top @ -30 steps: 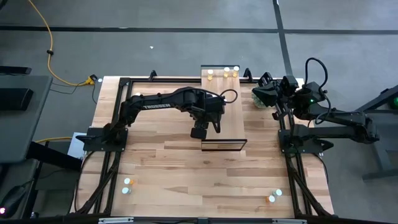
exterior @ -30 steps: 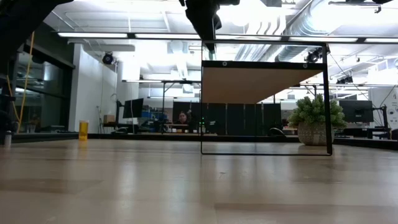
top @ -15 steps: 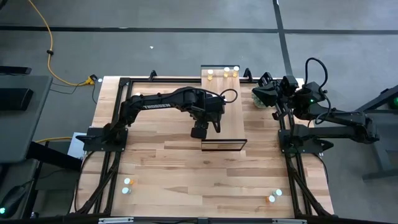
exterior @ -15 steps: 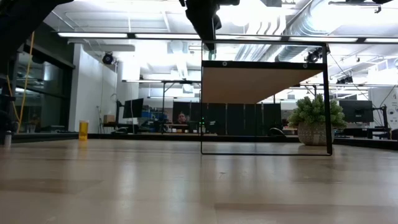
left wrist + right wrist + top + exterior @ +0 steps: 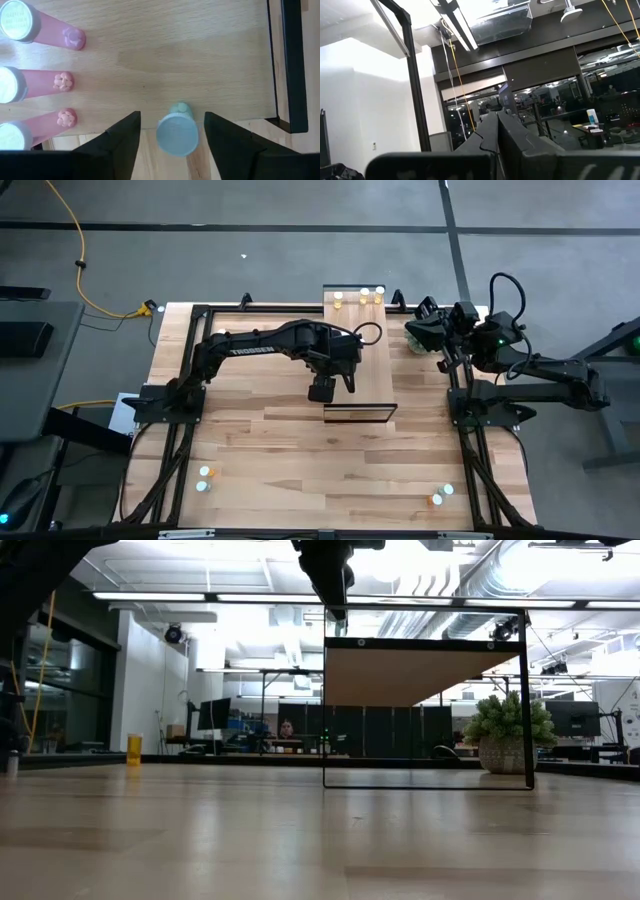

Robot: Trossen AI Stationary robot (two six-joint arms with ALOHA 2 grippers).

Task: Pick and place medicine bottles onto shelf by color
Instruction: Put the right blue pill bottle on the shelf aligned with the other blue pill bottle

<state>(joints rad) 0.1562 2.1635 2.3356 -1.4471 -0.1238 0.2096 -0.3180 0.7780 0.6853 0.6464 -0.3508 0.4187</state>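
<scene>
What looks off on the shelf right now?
Nothing stands out. The pale blue-green bottle stands upright on the shelf between the left gripper's open fingers, apart from three upright pink bottles. No spill or tipping visible.

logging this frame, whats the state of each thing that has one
left gripper: open, fingers either side of the blue bottle, not touching it
small pale blue-green bottle with white cap: upright on the light-wood shelf, free
three pink bottles with white caps: upright in a row on the shelf
right gripper: shut, parked high above the table's right back part
</scene>
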